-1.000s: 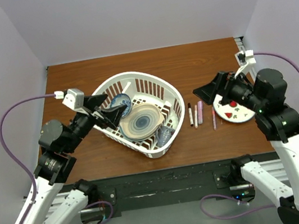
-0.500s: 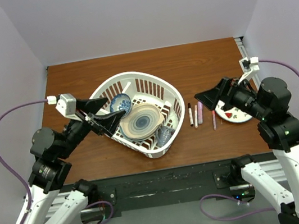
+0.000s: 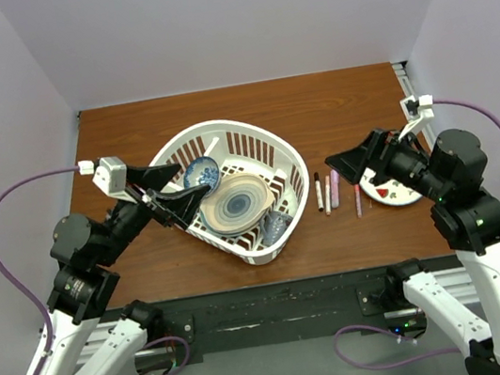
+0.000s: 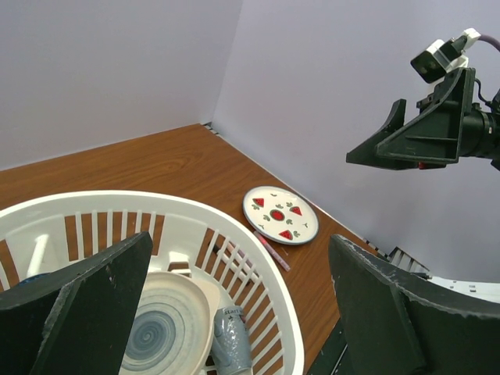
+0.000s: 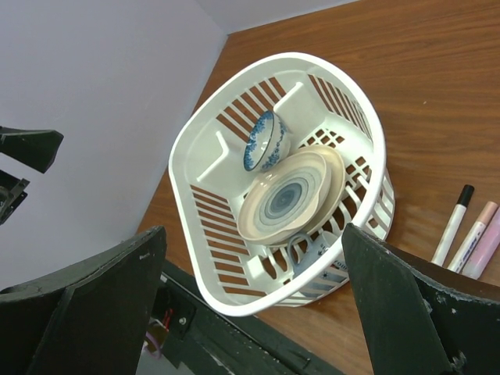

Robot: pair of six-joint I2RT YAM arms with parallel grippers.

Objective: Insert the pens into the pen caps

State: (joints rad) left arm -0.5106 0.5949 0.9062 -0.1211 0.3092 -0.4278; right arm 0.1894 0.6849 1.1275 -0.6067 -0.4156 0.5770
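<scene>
Pens (image 3: 328, 193) lie in a short row on the brown counter (image 3: 350, 100) in the overhead view. They are just right of the white basket (image 3: 221, 125) and left of a watermelon-patterned plate (image 3: 401, 192). The leftmost is a white pen (image 3: 318, 192) with a black end, and two pinkish ones lie close beside it. A slim pink pen (image 3: 358, 197) lies a little apart from them, just beside the plate. Whether the coloured ends are caps cannot be told. The basket holds a blue-and-white bowl (image 3: 202, 170), a swirl-glazed dish (image 3: 236, 203) and a patterned cup (image 3: 273, 227). The left arm (image 3: 97, 240) reaches over the basket's left rim, its jaws wide and holding nothing. The right arm (image 3: 448, 177) reaches over the plate toward the pens, its jaws also wide and empty, up off the counter.

In the left wrist view, its own fingers (image 4: 86, 305) stand far apart at the bottom corners with nothing between them. Below them is the basket (image 4: 258, 297) with the dish (image 4: 160, 328) and the cup (image 4: 230, 344). Beyond it the plate (image 4: 280, 215) lies flat on the counter (image 4: 156, 156), with the slim pink pen (image 4: 271, 250) just beside its near edge. The right arm (image 4: 469, 129) shows at the upper right, its black jaws in the air.

In the right wrist view, its fingers (image 5: 86, 305) are spread just as wide and are empty. The basket (image 5: 226, 258) fills the middle, holding the bowl (image 5: 262, 141), the dish (image 5: 291, 199) and the cup (image 5: 312, 254). At the right edge the white pen (image 5: 453, 225) lies next to the pinkish pens (image 5: 474, 236) on the counter (image 5: 437, 78).
</scene>
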